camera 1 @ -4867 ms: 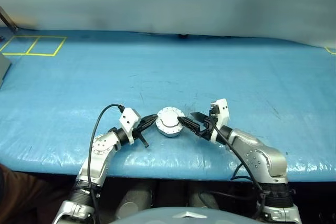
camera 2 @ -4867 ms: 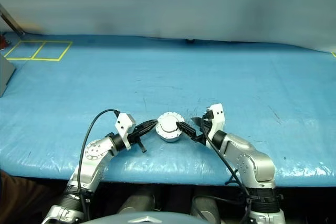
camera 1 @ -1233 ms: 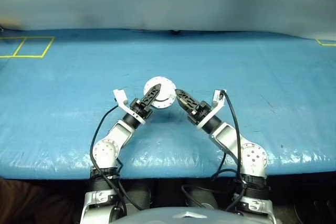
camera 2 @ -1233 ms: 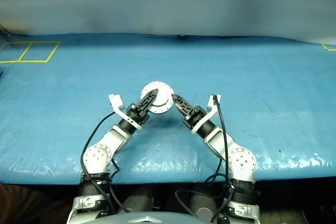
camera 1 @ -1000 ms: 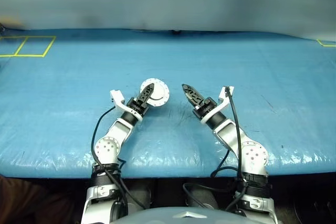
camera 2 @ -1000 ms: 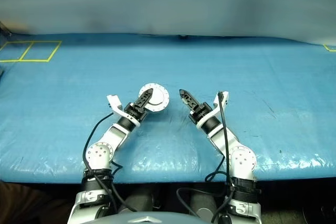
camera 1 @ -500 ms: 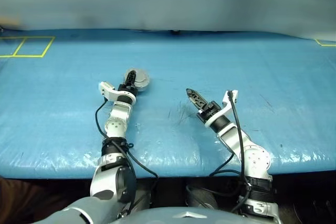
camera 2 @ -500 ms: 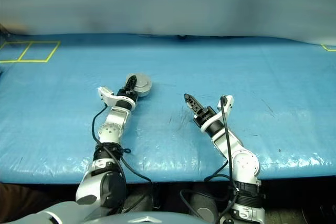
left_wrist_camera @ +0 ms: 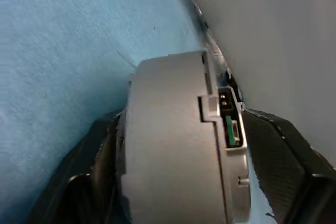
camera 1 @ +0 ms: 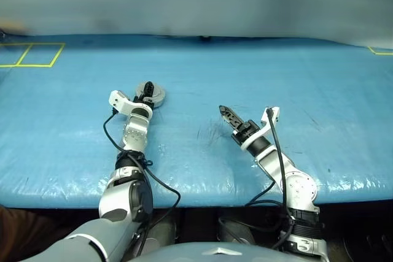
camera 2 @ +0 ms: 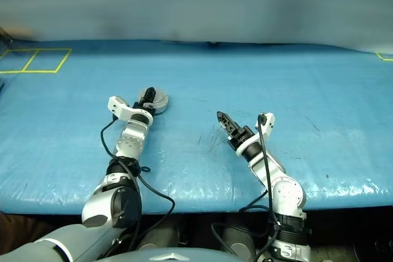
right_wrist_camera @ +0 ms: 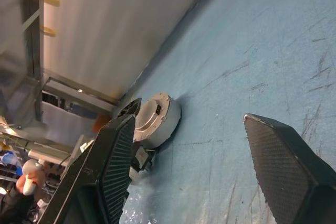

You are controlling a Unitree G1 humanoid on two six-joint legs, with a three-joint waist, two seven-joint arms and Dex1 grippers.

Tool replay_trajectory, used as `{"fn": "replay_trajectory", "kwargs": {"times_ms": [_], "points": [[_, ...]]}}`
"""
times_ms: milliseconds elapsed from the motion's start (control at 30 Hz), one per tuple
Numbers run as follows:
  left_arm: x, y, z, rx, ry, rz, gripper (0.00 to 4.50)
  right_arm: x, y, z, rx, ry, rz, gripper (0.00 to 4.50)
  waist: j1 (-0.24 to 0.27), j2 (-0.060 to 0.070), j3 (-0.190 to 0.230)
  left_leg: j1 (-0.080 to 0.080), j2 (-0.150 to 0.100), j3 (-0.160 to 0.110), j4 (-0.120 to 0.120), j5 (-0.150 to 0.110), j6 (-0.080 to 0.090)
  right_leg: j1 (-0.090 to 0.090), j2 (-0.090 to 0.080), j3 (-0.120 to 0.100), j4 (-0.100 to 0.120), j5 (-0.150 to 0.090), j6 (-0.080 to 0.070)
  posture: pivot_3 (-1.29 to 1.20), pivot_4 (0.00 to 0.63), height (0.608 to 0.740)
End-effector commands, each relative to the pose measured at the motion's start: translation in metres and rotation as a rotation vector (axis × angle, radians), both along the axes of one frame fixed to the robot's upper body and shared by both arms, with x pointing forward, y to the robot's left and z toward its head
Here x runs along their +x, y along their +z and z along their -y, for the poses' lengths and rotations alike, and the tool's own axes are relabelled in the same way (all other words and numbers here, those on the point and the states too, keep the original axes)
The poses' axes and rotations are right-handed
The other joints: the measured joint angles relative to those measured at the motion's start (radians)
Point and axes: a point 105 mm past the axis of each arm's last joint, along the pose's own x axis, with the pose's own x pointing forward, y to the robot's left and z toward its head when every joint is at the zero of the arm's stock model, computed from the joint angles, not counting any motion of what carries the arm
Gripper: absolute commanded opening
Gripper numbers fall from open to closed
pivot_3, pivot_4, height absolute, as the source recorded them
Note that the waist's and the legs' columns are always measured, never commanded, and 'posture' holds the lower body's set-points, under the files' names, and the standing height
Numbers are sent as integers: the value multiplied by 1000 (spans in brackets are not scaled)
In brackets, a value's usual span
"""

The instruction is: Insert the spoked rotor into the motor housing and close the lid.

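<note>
Flanking the motor housing (left_wrist_camera: 173,145): left fingers (left_wrist_camera: 278,150).

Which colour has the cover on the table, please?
The table cover is bright blue, with scuff marks; it shows best in the left eye view.

Blue table cover (camera 1: 319,84) — scuffed; yellow tape squares (camera 1: 31,54) at far-left corner.
</note>
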Motion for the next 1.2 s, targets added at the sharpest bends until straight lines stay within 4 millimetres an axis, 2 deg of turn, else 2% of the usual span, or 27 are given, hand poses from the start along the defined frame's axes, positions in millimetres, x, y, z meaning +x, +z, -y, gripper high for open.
{"fn": "replay_trajectory", "kwargs": {"times_ms": [33, 167, 233, 267, 367, 467, 533, 600, 700, 767, 933, 967, 1067, 1200], "points": [[-7, 10, -30, 129, 134, 19, 4476, 3, 12, 0, 5, 6, 42, 3459, -3, 0, 0, 1, 0, 0, 0, 0, 0, 0, 0, 0, 0, 0, 0, 0, 150, 740], [-17, 18, -47, 261, 227, 33, 4476, 5, 11, -1, -28, 11, 38, 3459, 1, 0, 0, 2, 0, -1, 0, 0, -2, 1, 1, -1, 0, 0, 0, 0, 150, 740], [-21, 27, -50, 347, 255, 66, 4476, 6, 10, 1, -103, -3, 61, 3459, 4, 0, 0, 2, 0, -1, 0, 0, -2, 1, 1, -1, -1, 0, 0, 0, 150, 740], [-23, 37, -48, 410, 254, 113, 4476, 7, 9, 4, -195, -24, 92, 3459, 5, 0, 0, 2, 0, 0, 0, 0, -2, 0, 0, -1, -1, 1, 1, 0, 150, 740], [-29, 71, -27, 591, 177, 314, 4476, 10, 9, 17, -457, -101, 207, 3459, 10, 0, 0, 2, -1, 0, 0, 0, -1, -1, 0, -2, -3, 2, 2, 0, 150, 740], [-40, 93, 20, 700, -76, 531, 4476, 14, 8, 37, -676, -161, 286, 3459, 12, 0, 0, 2, -2, 1, 1, 0, -1, 0, -1, -1, -4, 2, 4, 0, 150, 740], [-50, 87, 49, 790, -276, 590, 4476, 15, 6, 46, -780, -159, 318, 3459, 12, 0, 0, 3, -2, 2, 1, 0, -1, 1, -1, -1, -4, 3, 4, 0, 150, 740], [-59, 79, 66, 833, -421, 612, 4476, 14, 5, 51, -789, -133, 319, 3459, 9, 0, 0, 6, -2, 2, 0, 0, 0, 3, -1, 0, -4, 3, 4, 0, 150, 740], [-71, 64, 83, 862, -598, 609, 4476, 12, 7, 56, -762, -102, 334, 3459, -1, 0, 0, 9, 0, 3, -2, 0, 0, 5, 0, 1, -4, 1, 2, 0, 150, 740], [-80, 49, 93, 904, -732, 587, 4476, 11, 4, 58, -813, -78, 347, 3459, -3, 0, 0, 9, 1, 2, -3, 1, -1, 5, 1, 0, -2, 0, 1, 0, 150, 740], [-98, 22, 100, 969, -919, 527, 4476, 5, -6, 51, -886, 31, 390, 3459, -1, 0, 0, 10, 1, 1, -4, 1, -2, 5, 1, 0, -2, 0, 0, 0, 150, 740], [-101, 19, 101, 981, -939, 522, 4500, 4, -8, 50, -897, 50, 389, 3807, 1, 0, 0, 11, 1, 1, -4, 1, -2, 5, 0, 0, -2, 0, 0, 0, 150, 740], [-106, 13, 100, 990, -962, 509, 4500, 3, -16, 47, -928, 92, 383, 4481, 6, 0, 0, 10, 0, 1, -4, 1, -1, 5, 0, 0, -3, 0, 0, 0, 150, 740], [-109, 12, 100, 983, -966, 506, 4500, 3, -17, 45, -918, 97, 383, 4481, 9, 0, 0, 10, 0, 1, -4, 1, -2, 5, -1, 0, -3, 0, 0, 0, 150, 740]]}}
